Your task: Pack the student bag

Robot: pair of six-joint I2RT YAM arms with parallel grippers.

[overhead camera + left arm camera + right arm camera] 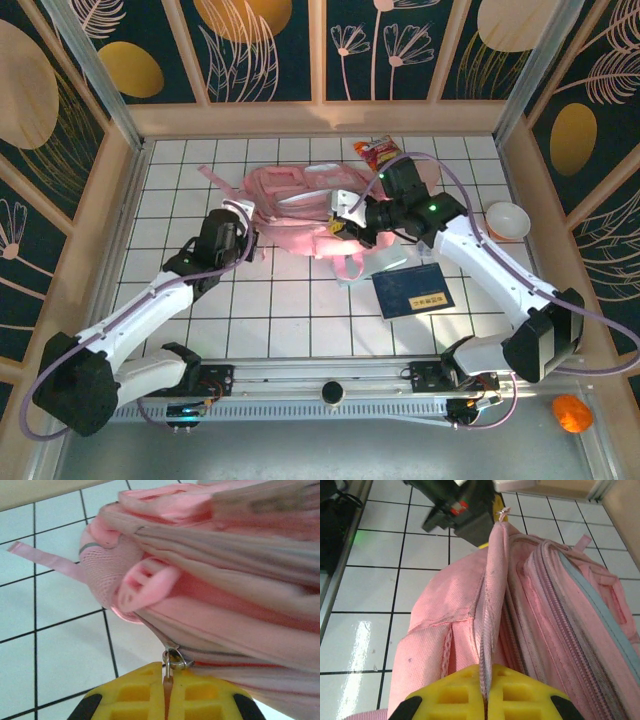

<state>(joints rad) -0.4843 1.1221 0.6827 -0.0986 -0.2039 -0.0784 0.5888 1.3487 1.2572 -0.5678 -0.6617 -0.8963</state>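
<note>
The student bag (300, 200), a soft pink backpack, lies on the white tiled table toward the back middle. My left gripper (247, 238) is at its left end and is shut on the small metal zipper pull (172, 661), whose tab is pinched between the yellow fingers (135, 692). My right gripper (345, 225) is near the bag's middle. It is shut on the bag's zipper edge (487, 645), a raised fold of pink fabric running from my left gripper (462, 507) down to the yellow fingers (517, 697). The bag (560, 610) is stretched between the two grippers.
A dark blue booklet (413, 291) lies on the tiles right of centre, near the right arm. A white bowl (507, 220) sits at the right edge. A red snack packet (378, 150) lies behind the bag. An orange object (571, 412) rests off the table at bottom right.
</note>
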